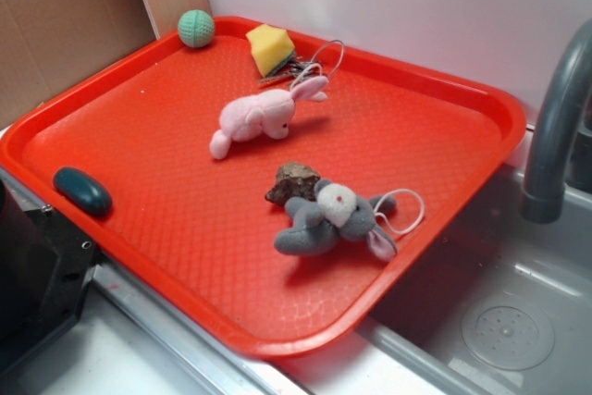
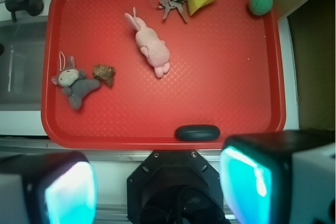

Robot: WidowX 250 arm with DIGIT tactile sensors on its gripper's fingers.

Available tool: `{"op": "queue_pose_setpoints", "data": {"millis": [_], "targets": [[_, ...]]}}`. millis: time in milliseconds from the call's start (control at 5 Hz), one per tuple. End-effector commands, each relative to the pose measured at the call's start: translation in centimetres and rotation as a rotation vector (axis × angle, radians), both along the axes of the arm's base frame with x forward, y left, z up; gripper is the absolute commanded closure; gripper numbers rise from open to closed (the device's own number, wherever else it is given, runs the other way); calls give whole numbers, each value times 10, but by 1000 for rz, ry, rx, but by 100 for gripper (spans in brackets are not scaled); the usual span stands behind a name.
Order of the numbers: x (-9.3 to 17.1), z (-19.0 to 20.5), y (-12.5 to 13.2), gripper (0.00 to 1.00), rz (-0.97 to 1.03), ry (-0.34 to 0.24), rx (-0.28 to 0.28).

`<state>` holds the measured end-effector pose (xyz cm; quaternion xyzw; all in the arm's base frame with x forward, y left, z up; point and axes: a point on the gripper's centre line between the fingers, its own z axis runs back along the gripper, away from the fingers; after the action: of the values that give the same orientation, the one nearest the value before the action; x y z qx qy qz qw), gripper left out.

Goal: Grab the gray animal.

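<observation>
- nothing is grabbed yet: the gray bunny (image 1: 331, 219) lies loose on the red tray (image 1: 166, 136), near the tray edge next to the sink (image 1: 499, 321), touching or just beside a brown rock (image 1: 292, 182).
- the gripper (image 2: 157, 184) hangs high by the tray's robot-base side, well apart from the bunny; reach, descent and closing are all left, as i judge it.
- the fingers (image 2: 252, 182) stand wide apart in the wrist view, holding and touching nothing.
- a pink bunny (image 1: 254, 117) lies mid-tray; keys (image 2: 173, 3), a yellow sponge (image 1: 270, 46) and a green ball (image 1: 196, 28) sit along the far edge, a dark oval (image 1: 81, 190) at the gripper-side edge.
</observation>
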<state>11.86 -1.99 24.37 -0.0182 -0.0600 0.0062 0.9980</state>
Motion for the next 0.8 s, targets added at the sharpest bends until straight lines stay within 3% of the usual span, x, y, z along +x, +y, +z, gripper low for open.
{"op": "queue_pose_setpoints", "data": {"millis": [0, 200, 400, 600], "targets": [[0, 0, 0, 0, 0, 0, 0], [45, -34, -50, 0, -250, -40, -6], [59, -66, -102, 0, -501, -4, 23], [36, -92, -134, 0, -750, -42, 48]]}}
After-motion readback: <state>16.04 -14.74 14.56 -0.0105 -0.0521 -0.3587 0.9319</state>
